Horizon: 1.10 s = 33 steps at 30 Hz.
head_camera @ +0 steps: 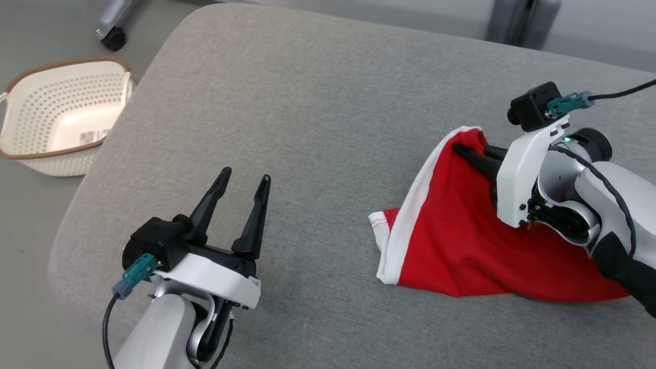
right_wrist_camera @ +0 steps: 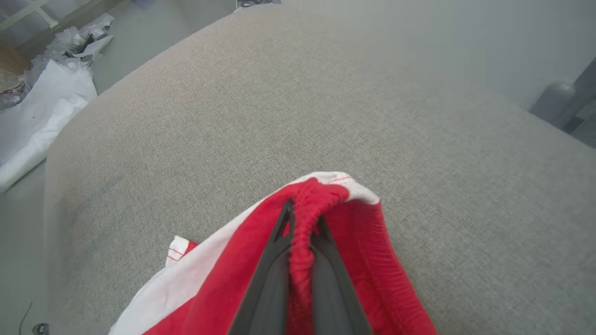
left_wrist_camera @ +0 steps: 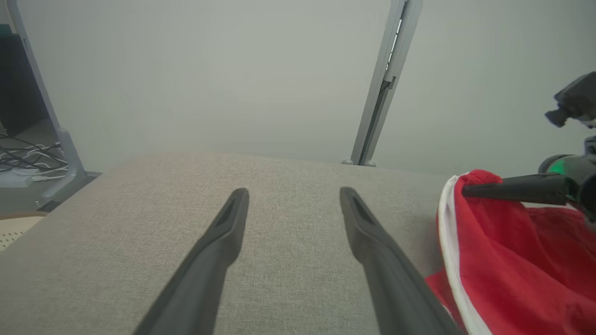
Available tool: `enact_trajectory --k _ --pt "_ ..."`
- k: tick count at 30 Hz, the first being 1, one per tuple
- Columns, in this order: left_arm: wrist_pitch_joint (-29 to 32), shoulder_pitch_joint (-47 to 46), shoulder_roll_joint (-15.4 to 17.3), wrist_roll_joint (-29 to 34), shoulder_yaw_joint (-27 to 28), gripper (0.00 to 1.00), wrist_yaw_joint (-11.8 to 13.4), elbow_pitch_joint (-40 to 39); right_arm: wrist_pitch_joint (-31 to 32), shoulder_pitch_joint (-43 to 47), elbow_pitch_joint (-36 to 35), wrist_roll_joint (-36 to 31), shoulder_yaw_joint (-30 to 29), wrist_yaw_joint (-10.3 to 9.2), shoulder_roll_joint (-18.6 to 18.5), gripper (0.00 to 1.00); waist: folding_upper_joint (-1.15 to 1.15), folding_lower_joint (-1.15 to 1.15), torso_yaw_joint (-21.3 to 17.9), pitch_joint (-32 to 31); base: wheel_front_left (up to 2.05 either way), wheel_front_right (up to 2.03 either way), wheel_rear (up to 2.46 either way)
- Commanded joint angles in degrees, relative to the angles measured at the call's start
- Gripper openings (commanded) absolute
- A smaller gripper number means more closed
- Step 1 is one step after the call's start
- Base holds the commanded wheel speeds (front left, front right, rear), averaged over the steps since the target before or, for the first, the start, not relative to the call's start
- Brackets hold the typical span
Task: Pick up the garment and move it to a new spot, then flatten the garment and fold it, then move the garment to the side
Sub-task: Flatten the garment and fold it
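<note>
Pinching garment [head_camera: 451,241], R hand [head_camera: 470,151]; basket [head_camera: 57,165] apart.

Head camera high, facing down over grey cushion [head_camera: 318,102]. Left wrist camera low, facing wall [left_wrist_camera: 233,70]. Right wrist camera close on red garment [right_wrist_camera: 372,279]. All share both.

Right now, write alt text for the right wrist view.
The right gripper, jaws shut, pinches the gathered edge of a red garment with white trim over a grey fabric surface. White wrapping lies on the floor, upper left.
</note>
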Motion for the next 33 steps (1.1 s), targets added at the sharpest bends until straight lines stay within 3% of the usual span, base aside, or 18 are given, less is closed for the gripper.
enact_trajectory --k 1,7,14,18,24,25,26,30,33 --pt "-0.3 0.4 0.4 0.6 0.8 1.0 -0.1 -0.1 -1.7 -1.1 -1.3 -0.9 1.2 -0.02 -1.4 0.0 0.0 0.0 -2.1 -1.1 0.0 0.0 0.0" --pt "-0.2 2.0 1.7 1.6 3.0 1.0 0.2 -0.5 -8.8 0.5 -8.9 -1.9 2.9 -0.02 -6.7 0.0 0.0 0.0 -7.5 -3.2 0.0 0.0 0.0" --pt "-0.2 4.7 3.7 1.3 5.4 1.0 1.4 -1.6 -13.7 11.8 -16.1 -0.3 -1.8 -0.02 -13.1 0.0 0.0 0.0 -14.3 -4.8 0.0 0.0 0.0" --pt "0.4 5.9 4.9 1.0 6.0 1.0 1.9 -2.7 -15.8 20.1 -15.7 1.5 -6.1 -0.02 -13.9 0.0 0.0 0.0 -17.5 -4.8 0.0 0.0 0.0" --pt "1.8 6.0 5.9 0.8 6.3 1.0 2.5 -4.6 -17.9 27.1 -13.1 3.0 -10.4 -0.02 -9.7 0.0 0.0 0.0 -20.4 -3.9 0.0 0.0 0.0" --pt "2.1 6.0 6.0 0.7 6.2 1.0 2.6 -4.7 -18.1 27.6 -11.9 2.9 -11.1 -0.06 -9.3 0.35 0.0 0.0 -20.7 -3.9 0.0 0.0 0.0" --pt "2.3 6.0 6.1 0.7 6.2 1.0 2.7 -4.9 -18.7 28.2 -11.5 4.1 -11.8 -0.02 -7.9 1.0 0.0 0.0 -21.0 -3.9 0.0 0.0 0.0" --pt "3.0 6.4 6.4 0.5 6.1 1.0 3.1 -5.4 -20.0 30.4 -10.2 7.8 -14.5 -0.01 -5.0 1.0 0.0 0.0 -21.6 -4.4 0.0 0.0 0.0" --pt "3.3 6.9 6.6 0.3 6.1 1.0 3.2 -5.8 -21.4 32.9 -11.3 10.2 -16.3 -0.01 -5.1 1.0 0.0 0.0 -21.7 -4.8 0.0 0.0 0.0"
